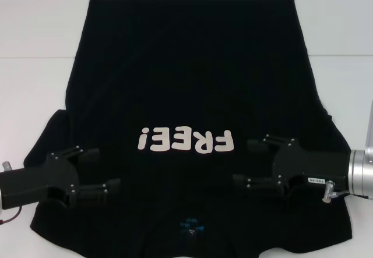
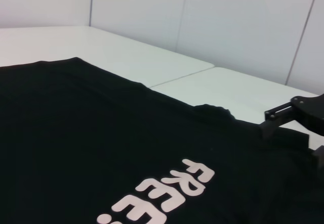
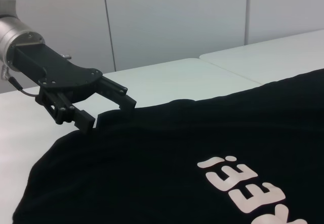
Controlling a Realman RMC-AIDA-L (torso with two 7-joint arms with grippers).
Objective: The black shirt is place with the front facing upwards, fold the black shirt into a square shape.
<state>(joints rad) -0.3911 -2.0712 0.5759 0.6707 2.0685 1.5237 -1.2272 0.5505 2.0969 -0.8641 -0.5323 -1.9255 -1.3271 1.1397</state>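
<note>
L pincer (image 1: 111,168) and R pincer (image 1: 247,163) are both sitting low over the near part of the black shirt (image 1: 192,83), jaws spread, gripping nothing, tips pointing inward toward each other w/ the "FREE!" print (image 1: 185,141) lying between them. Shirt is lying flat, front up, on the white worktop (image 1: 35,83), long axis running away from the robot, collar end nearest; each arm is roughly equally near its own side, so likely a two-arm fold. No containers in view.
</note>
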